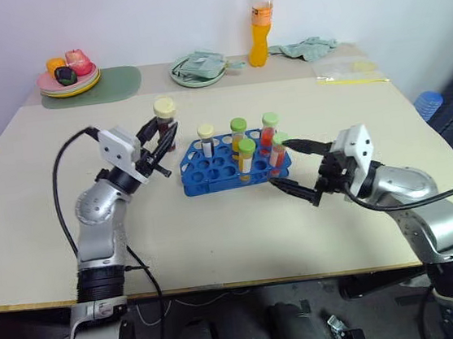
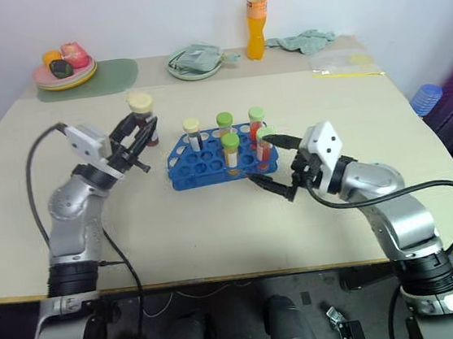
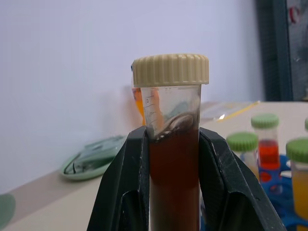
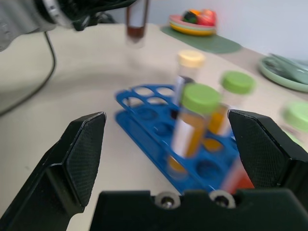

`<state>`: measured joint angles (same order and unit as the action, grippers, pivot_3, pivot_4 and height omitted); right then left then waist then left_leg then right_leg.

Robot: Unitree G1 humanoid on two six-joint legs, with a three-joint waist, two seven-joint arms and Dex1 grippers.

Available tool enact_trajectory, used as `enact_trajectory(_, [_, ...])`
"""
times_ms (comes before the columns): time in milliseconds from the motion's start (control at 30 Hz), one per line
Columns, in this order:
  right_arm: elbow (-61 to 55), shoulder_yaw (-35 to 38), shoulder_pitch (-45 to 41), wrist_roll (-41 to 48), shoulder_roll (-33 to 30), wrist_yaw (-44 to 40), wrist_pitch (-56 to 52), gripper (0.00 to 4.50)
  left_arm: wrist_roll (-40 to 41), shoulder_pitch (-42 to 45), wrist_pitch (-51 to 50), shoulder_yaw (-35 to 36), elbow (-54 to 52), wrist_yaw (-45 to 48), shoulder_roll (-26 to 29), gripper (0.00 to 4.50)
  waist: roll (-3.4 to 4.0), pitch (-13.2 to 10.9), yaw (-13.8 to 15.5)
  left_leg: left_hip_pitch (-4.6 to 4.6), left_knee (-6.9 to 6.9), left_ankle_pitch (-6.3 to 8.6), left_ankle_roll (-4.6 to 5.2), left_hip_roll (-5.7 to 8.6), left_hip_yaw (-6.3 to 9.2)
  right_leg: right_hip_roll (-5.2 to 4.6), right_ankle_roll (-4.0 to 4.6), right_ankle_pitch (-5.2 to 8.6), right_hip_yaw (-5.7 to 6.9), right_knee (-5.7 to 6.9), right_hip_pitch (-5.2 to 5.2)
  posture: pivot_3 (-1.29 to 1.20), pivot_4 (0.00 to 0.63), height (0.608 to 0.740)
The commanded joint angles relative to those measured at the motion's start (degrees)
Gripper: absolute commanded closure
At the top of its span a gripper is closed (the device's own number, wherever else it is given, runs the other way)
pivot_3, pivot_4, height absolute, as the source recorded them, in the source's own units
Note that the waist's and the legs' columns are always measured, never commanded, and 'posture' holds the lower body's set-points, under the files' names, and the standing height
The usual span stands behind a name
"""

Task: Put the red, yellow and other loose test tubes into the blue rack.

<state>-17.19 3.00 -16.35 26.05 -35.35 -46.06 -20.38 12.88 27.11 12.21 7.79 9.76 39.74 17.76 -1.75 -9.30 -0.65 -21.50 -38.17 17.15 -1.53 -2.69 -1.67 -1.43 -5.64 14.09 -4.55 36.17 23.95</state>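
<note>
Clamped between the two black fingers (image 3: 126,187) of our left gripper (image 1: 160,142) is a clear plastic test tube with a cream ribbed cap and dark red liquid (image 1: 165,121), held upright in the air just off the left end of the blue plastic rack (image 1: 202,175). Nearest us on the rack's right side, our right gripper (image 1: 290,170) hangs with its fingers spread wide and nothing between them, almost touching the rack's near right corner.

We see two risks. One is that the open right fingers, so near, could nudge the rack or the green-capped tubes of yellow and red liquid (image 1: 246,156) as we lower. The other is that the tube, gripped high on its body, may tilt and catch a hole's rim.

Far beyond the rack stand an orange drink bottle (image 1: 259,22) and a plate of toy fruit (image 1: 68,75), well clear.
</note>
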Motion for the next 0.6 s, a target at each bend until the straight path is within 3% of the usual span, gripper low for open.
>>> enact_trajectory(33, [-3.1, 1.8, 0.7, 0.4, -0.5, 0.5, 0.7, 0.00, -0.8, 0.4, 5.5, -3.0, 0.4, 1.6, -0.9, 3.65, 0.00, 0.0, -0.1, 0.01, 0.00, 0.00, 0.00, 0.00, 0.01, 0.01, 0.00, 0.00, 0.00, 0.00, 0.00, 0.00, 0.150, 0.740])
enact_trajectory(600, [-5.3, 3.1, 1.2, -0.2, -1.1, 2.6, -0.4, 0.00, -9.8, 1.2, 21.7, -11.9, 13.7, -1.8, -4.5, 3.65, 0.01, 0.0, 0.0, 0.01, 0.02, 0.01, 0.01, -0.01, 0.02, 0.03, 0.00, 0.00, 0.00, -0.02, -0.02, 0.00, 0.150, 0.740])
